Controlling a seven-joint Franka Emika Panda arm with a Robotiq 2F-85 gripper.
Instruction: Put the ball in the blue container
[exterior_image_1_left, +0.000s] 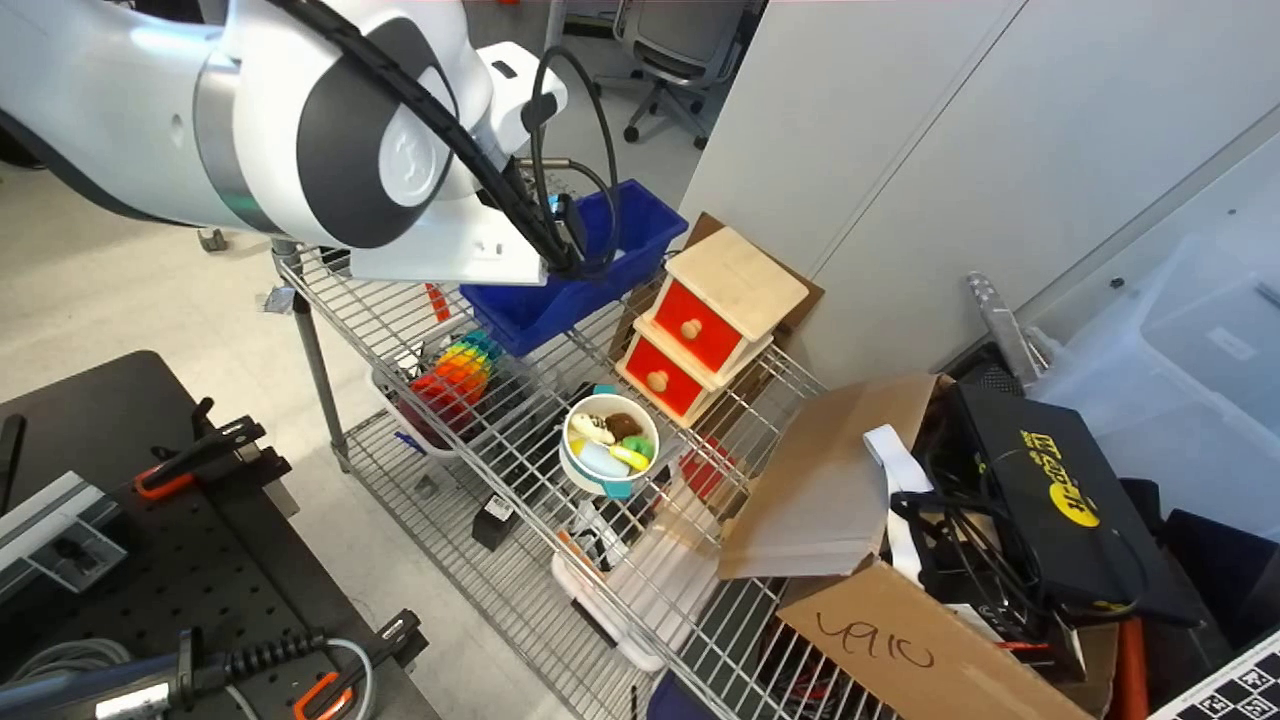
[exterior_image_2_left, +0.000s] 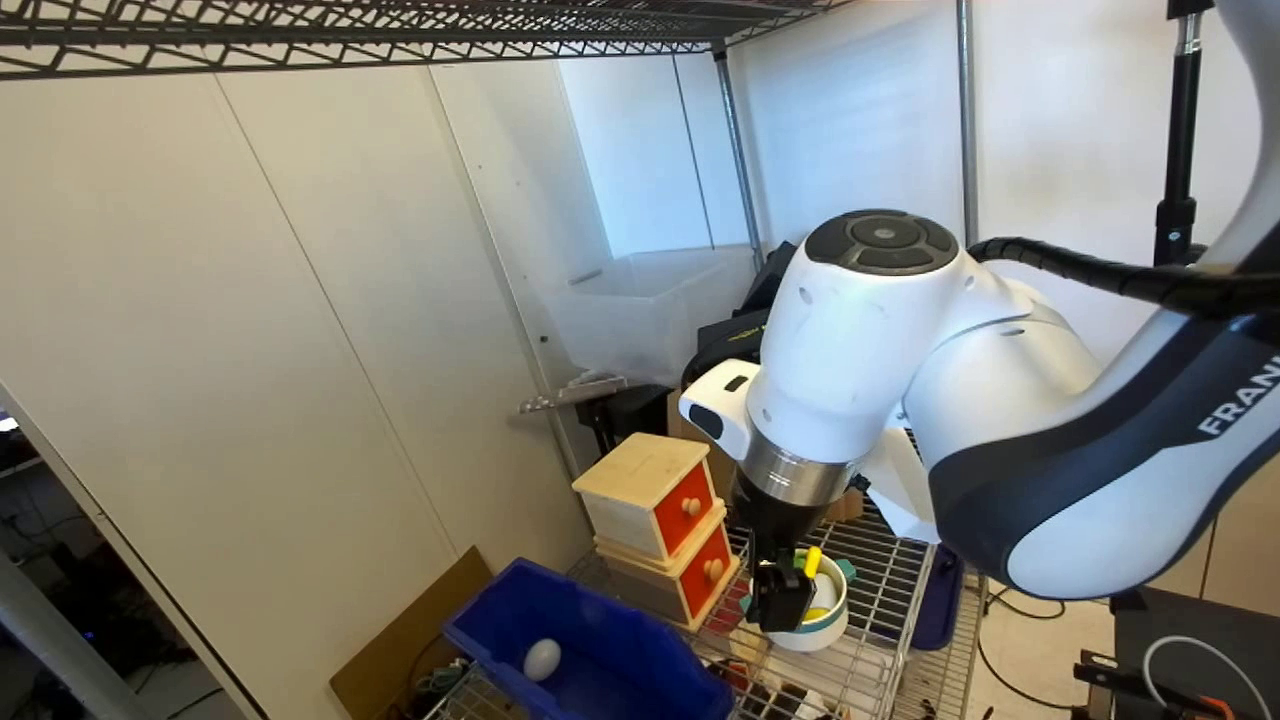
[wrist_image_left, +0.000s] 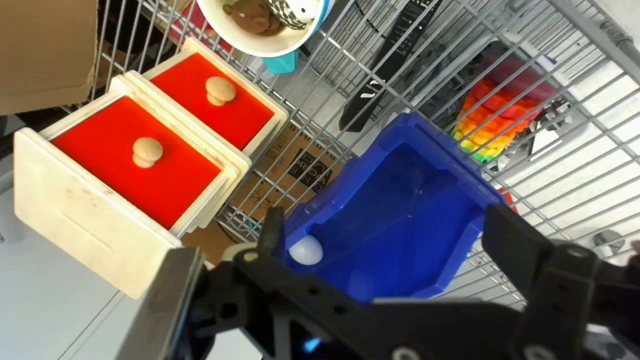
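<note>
The blue container (wrist_image_left: 410, 215) sits on the wire shelf, its inside visible in the wrist view. A smooth white ball (wrist_image_left: 306, 250) rests in it, against the wall near one end; an exterior view shows the same ball (exterior_image_2_left: 541, 660), looking slightly egg-shaped. My gripper (wrist_image_left: 383, 227) is open, its fingers wide apart, and nothing is between them. Seen through that gap, the container lies below and apart from the fingertips. In an exterior view the gripper (exterior_image_2_left: 782, 600) points down; elsewhere the arm mostly covers it over the container (exterior_image_1_left: 525, 320).
A wooden box with red drawers (exterior_image_1_left: 700, 320) stands beside the container. A white pot (exterior_image_1_left: 585, 480) with teal handles holds several toys, farther along the wire shelf. An open cardboard box (exterior_image_1_left: 900, 640) with black gear occupies the shelf's far part. A wall (exterior_image_2_left: 300, 350) runs behind.
</note>
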